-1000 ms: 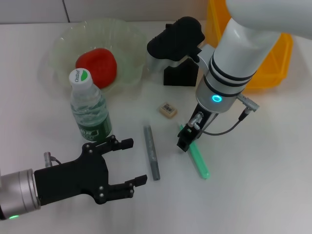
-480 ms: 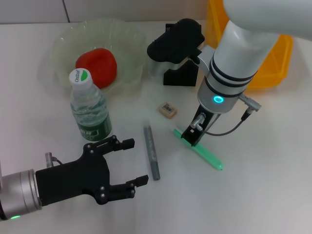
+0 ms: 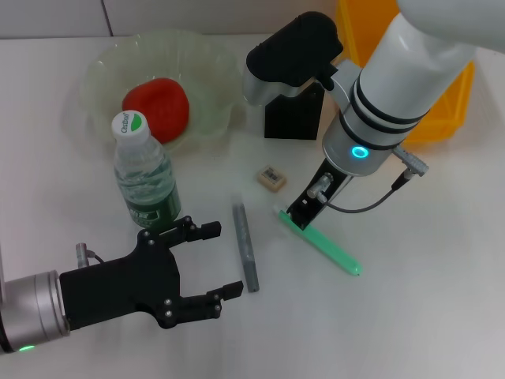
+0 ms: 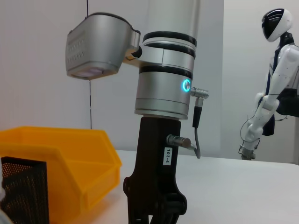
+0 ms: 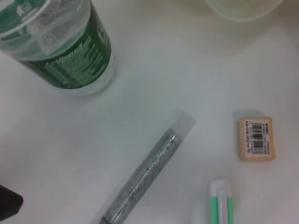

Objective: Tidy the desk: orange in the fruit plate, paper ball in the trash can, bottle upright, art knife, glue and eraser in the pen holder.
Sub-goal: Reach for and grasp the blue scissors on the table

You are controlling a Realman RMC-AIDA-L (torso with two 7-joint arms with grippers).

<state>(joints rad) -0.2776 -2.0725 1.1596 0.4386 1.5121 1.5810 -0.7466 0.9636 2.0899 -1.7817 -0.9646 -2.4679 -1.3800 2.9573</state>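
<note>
My right gripper [image 3: 298, 215] closed on the green knife [image 3: 323, 245] at its end near the table middle; my left gripper [image 3: 207, 261] wide open, near the front edge, beside the upright bottle [image 3: 144, 175]

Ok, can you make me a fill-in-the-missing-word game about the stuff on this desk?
1. The water bottle with the white cap is standing ____ on the desk.
2. The red fruit sits inside the clear ____.
3. The right gripper is at one end of the ____ art knife.
4. The small eraser has a ____ printed on its label.

Missing words: upright; plate; green; barcode
</note>
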